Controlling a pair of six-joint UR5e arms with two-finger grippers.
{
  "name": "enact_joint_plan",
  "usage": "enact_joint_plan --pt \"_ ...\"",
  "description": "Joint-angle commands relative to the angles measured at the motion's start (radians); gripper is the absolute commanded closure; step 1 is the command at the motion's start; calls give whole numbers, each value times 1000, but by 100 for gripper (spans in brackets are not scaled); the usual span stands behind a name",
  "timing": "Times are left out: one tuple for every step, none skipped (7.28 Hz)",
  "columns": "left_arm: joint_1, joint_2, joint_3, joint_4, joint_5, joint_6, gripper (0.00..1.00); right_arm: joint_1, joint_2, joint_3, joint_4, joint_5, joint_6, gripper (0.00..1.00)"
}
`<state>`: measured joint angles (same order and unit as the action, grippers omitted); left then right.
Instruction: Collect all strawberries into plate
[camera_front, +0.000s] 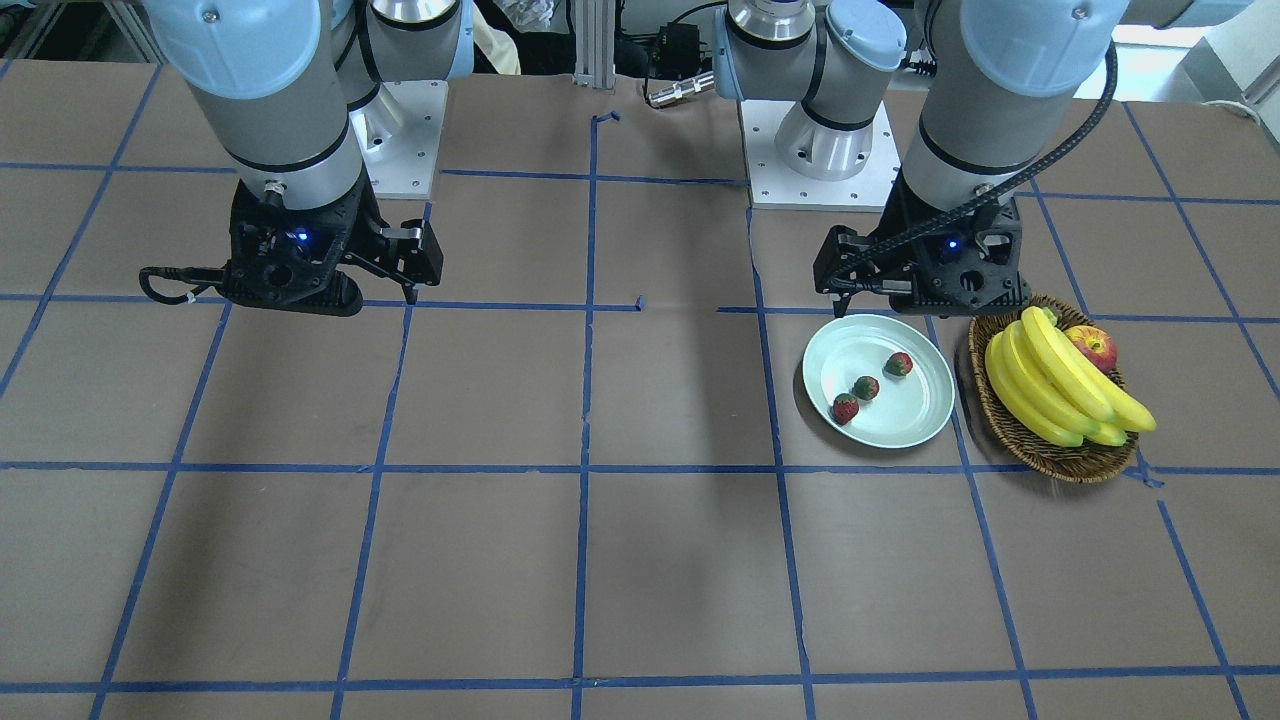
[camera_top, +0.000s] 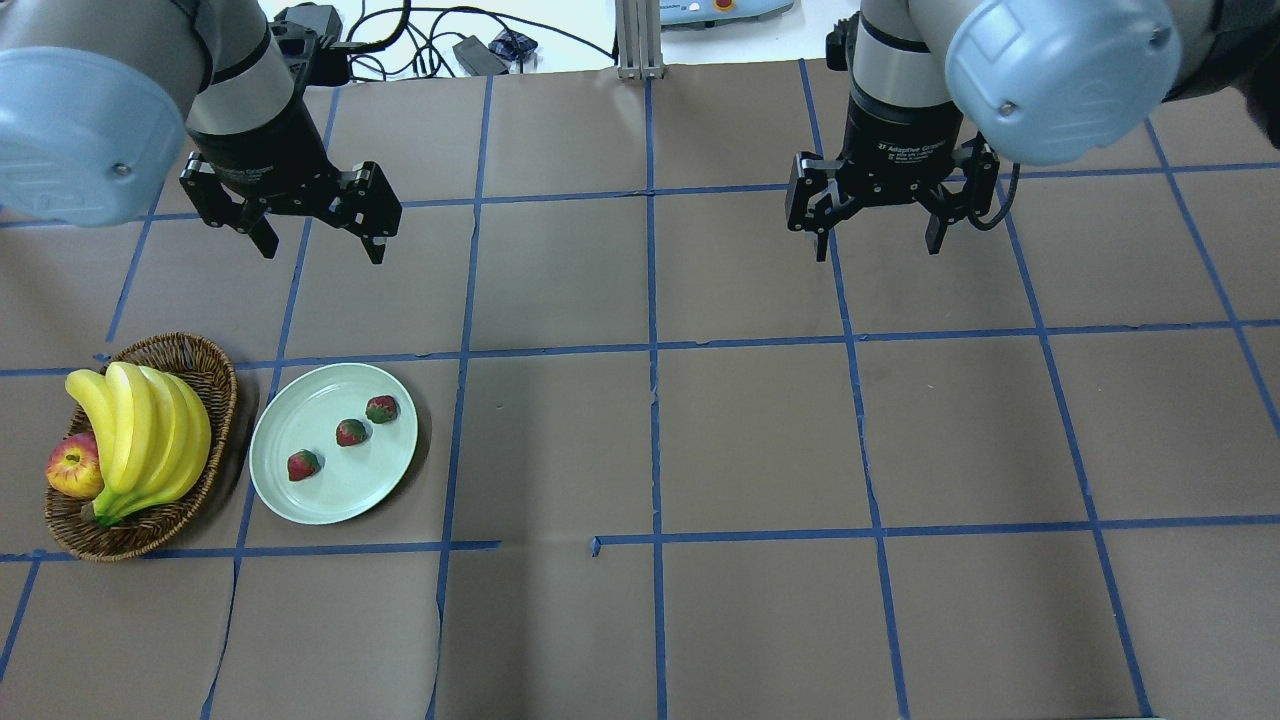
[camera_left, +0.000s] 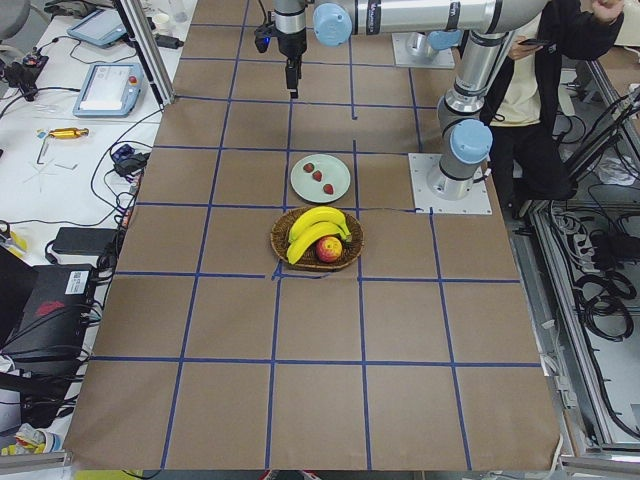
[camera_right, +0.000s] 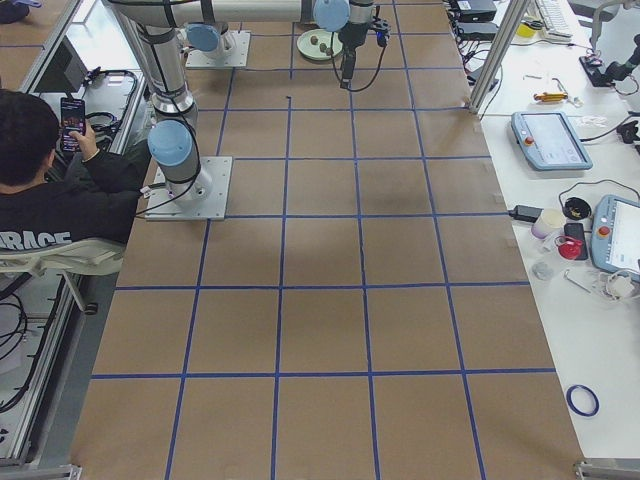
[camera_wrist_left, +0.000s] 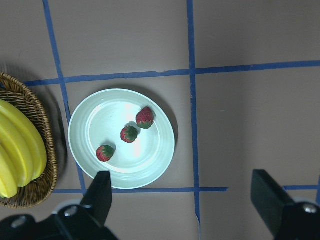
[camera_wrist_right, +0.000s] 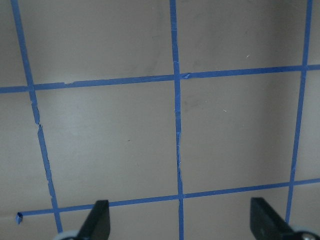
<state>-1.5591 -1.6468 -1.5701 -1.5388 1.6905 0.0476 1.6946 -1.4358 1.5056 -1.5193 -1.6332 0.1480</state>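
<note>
The worktop (camera_top: 760, 440) is covered in brown paper and marked into squares by blue tape lines. Two arms reach over its far half in the overhead view: the left arm (camera_top: 250, 110) on that view's left, the right arm (camera_top: 900, 100) on its right. Each hangs above the surface without touching anything.

The left gripper (camera_top: 322, 250) has its fingers spread wide and holds nothing; it hovers above bare paper, beyond the plate and basket. The right gripper (camera_top: 876, 248) is likewise spread and empty, well apart from all the fruit, over a bare tape crossing.

On the robot's left side sits a brown wicker basket (camera_top: 215, 365). Just beside it, toward the centre, lies the pale mint-green plate (camera_top: 300, 500), close to the basket but with a narrow gap between them. A bunch of yellow bananas (camera_top: 140, 430) fills most of the basket, and a red apple (camera_top: 72, 470) is tucked against the bunch on its outer side.

All three strawberries lie inside the plate in a slanting row, apart from one another: one (camera_top: 382, 408) farthest from the robot, one (camera_top: 351, 432) in the middle, and one (camera_top: 302, 465) nearest the robot.
</note>
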Motion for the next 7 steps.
enact_joint_plan --pt "10 -1 21 -34 0 -14 0 5 -2 42 -57 70 -19 0" --pt "10 -1 22 -34 -2 -15 0 5 -6 70 -91 69 -16 0" --pt "-5 -2 27 -35 -8 -15 0 5 -27 73 -91 62 -27 0" --pt "-13 -1 45 -34 -67 -17 0 5 -40 64 -90 55 -18 0" --pt "-15 -13 24 -41 -115 -67 0 5 -41 58 -85 52 -13 0" --pt "-18 -19 -8 -34 -126 -116 0 5 -47 56 -84 52 -13 0" --pt "-19 -18 -25 -31 -126 -108 0 5 -55 56 -79 53 -14 0"
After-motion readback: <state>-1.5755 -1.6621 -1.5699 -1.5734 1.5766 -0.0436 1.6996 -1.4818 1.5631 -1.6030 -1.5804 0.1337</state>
